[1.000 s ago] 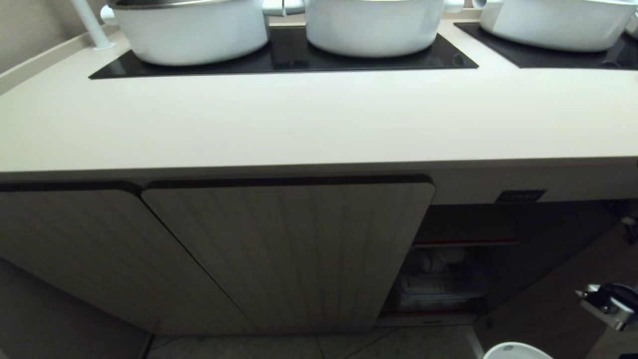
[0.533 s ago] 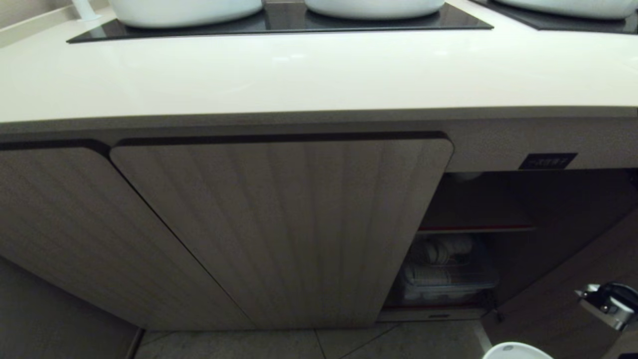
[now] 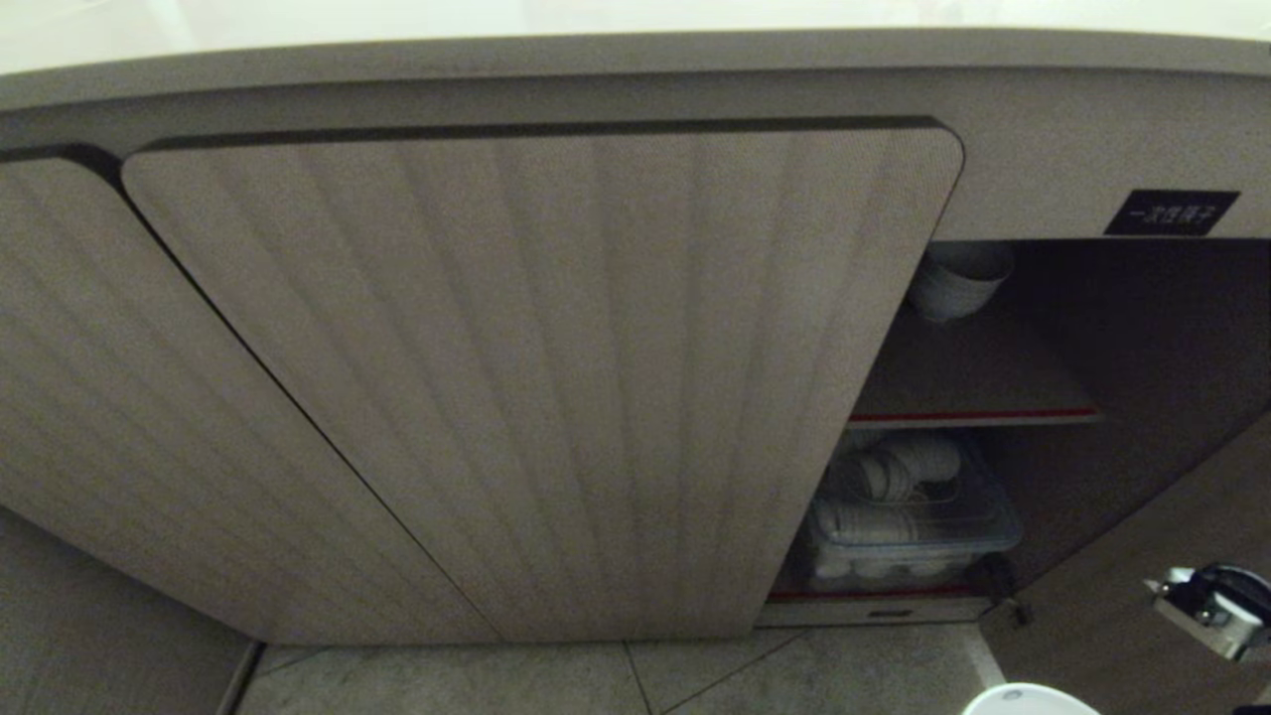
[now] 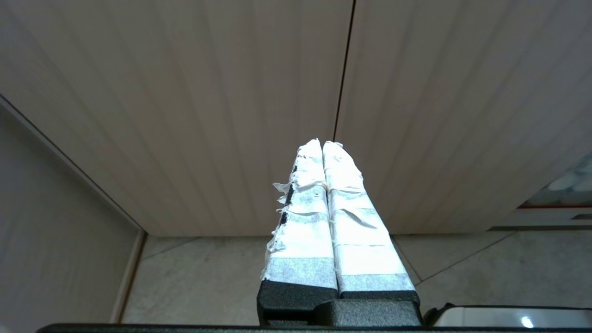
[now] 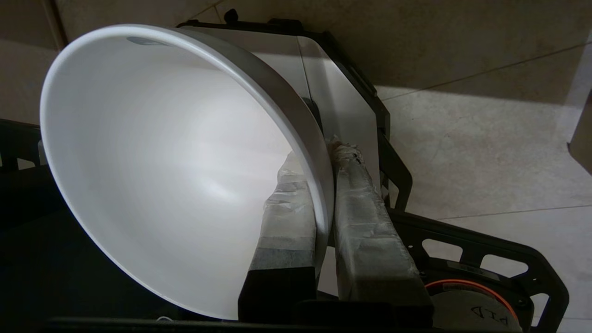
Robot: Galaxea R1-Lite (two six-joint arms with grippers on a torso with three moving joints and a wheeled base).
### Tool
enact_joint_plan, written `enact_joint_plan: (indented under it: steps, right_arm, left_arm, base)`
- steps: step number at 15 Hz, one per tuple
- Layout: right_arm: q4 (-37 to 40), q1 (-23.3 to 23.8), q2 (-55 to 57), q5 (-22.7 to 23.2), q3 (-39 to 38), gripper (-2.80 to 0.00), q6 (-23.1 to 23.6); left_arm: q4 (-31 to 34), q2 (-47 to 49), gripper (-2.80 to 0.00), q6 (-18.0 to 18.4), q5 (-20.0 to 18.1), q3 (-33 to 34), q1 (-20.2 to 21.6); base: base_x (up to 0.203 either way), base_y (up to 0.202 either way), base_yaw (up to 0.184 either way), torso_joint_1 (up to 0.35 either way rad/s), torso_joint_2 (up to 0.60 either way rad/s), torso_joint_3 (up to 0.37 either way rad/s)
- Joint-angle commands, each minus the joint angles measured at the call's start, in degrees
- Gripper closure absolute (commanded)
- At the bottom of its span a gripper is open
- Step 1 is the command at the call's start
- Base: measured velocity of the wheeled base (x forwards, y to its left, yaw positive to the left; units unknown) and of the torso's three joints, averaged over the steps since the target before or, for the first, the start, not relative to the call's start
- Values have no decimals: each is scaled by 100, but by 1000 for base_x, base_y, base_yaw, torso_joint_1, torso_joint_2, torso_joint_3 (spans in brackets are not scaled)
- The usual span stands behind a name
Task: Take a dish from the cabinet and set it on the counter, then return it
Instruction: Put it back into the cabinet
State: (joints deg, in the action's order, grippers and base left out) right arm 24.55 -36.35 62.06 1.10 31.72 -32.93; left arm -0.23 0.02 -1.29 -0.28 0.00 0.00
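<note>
The dish (image 5: 175, 162), a small round white bowl, hangs tilted on its side. My right gripper (image 5: 321, 155) is shut on its rim, one taped finger inside the bowl and one outside. In the head view only the dish's edge (image 3: 1028, 699) shows at the bottom right, below the right wrist (image 3: 1216, 606). The beige fluted cabinet (image 3: 556, 377) fills that view, and its right compartment stands open and dark. The counter (image 3: 496, 15) shows only as a pale strip along the top. My left gripper (image 4: 322, 145) is shut on nothing, low before the closed doors.
Inside the open compartment, white bowls (image 3: 958, 278) sit on the red-edged shelf (image 3: 973, 415), and a clear bin of white dishes (image 3: 909, 526) stands below it. A black label (image 3: 1170, 212) is above the opening. Grey floor tiles (image 3: 695, 680) lie below, and my base frame (image 5: 462, 240) is under the dish.
The whole head view has shifted as the camera sank: counter and pots slid up out of the picture and more of the cabinet's inside shows. The right gripper still holds the dish.
</note>
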Motion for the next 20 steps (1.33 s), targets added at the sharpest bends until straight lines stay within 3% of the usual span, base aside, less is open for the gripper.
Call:
enact_joint_plan:
  steps: [1,20]
  right_arm:
    - [15,-3,8,5,1,0,-21]
    - [6,-21,43,-4,10,0,-30]
  left_arm:
    - [-4,-2,0,-3,1,0,0]
    - [-4,-2,0,-3,1,0,0]
  base:
    - [0,0,0,-120,447,325]
    - [0,0,0,-9,37,29]
